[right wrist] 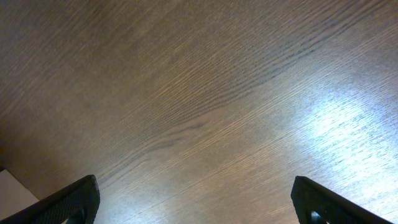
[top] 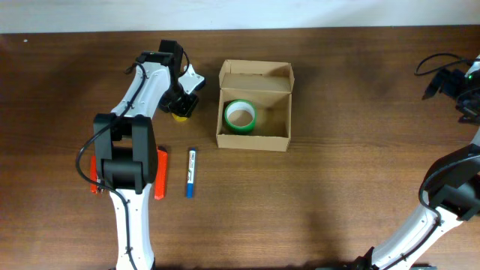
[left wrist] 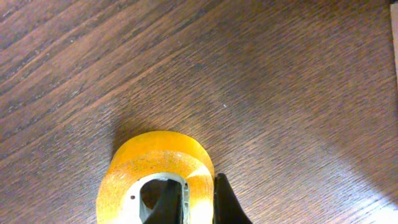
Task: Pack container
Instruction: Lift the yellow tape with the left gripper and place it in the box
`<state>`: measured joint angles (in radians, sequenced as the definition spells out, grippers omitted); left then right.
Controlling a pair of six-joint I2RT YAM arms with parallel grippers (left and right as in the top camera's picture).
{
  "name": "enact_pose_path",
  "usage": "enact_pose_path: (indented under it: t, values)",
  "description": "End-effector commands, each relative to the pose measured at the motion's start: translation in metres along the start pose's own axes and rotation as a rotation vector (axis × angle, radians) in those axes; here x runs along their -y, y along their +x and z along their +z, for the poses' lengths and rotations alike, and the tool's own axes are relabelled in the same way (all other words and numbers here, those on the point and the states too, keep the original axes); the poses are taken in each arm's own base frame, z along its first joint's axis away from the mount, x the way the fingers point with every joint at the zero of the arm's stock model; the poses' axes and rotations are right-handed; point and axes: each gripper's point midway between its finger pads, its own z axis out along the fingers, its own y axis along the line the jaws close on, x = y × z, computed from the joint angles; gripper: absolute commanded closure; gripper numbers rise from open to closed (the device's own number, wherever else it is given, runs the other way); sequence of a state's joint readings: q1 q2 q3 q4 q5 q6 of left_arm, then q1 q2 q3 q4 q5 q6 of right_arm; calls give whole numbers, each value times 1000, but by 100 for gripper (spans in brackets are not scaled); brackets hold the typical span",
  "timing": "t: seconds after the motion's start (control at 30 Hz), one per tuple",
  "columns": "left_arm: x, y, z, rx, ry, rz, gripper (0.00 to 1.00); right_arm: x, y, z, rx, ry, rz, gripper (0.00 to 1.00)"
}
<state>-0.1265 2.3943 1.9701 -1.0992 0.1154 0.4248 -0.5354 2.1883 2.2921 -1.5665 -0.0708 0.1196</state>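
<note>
Yellow tape (left wrist: 155, 158) is pinched by its wall in the left claw (left wrist: 199, 202), one finger down the hole. The box (top: 253, 139) sits open mid-counter (top: 337, 187), close by, with green tape (top: 240, 115) inside. The roll is probably best lifted well clear of the rim, then dropped beside the green one. The right claw (right wrist: 196, 202) is spread wide and empty.

The tan cardboard box (top: 274, 120) sits right of my left hand (top: 181, 111), flap lid open, green tape roll (top: 240, 116) inside.

no legible text, no numbers — none
</note>
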Motion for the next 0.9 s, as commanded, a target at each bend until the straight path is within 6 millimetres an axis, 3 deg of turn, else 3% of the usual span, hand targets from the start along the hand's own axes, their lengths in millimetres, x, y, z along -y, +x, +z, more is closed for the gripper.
enact_pose_path:
  t: [0.0, 0.1, 0.17, 0.23, 0.33, 0.43, 0.53, 0.6, 0.7, 0.73, 0.8, 0.87]
  values:
    - [-2, 6, 14, -57, -27, -40, 98, -1, 1, -16, 39, -9, -8, 1]
    - [-12, -13, -22, -6, -70, -98, 98, -1, 1, -16, 38, -9, -8, 1]
    - [-30, -30, -75, 52, -188, -167, 98, -1, 1, -16, 39, -9, -8, 1]
    - [-31, -49, -128, 160, -226, -207, 98, -1, 1, -16, 39, -9, -8, 1]
    - [2, -51, -199, 259, -216, -249, 98, -1, 1, -16, 39, -9, -8, 1]
    - [63, -59, -229, 330, -132, -179, 98, -1, 1, -16, 39, -9, -8, 1]
    - [114, -67, -241, 351, -180, -39, 98, -1, 1, -16, 39, -9, -8, 1]
    - [160, -72, -242, 355, -221, 68, 98, -1, 1, -16, 39, -9, -8, 1]
    - [212, -63, -238, 324, -193, 200, 98, -1, 1, -16, 39, -9, -8, 1]
    - [220, -55, -231, 282, -194, 235, 98, -1, 1, -16, 39, -9, -8, 1]
    - [217, -39, -222, 213, -259, 251, 98, -1, 1, -16, 39, -9, -8, 1]
    - [207, -42, -216, 207, -316, 248, 98, -1, 1, -16, 39, -9, -8, 1]
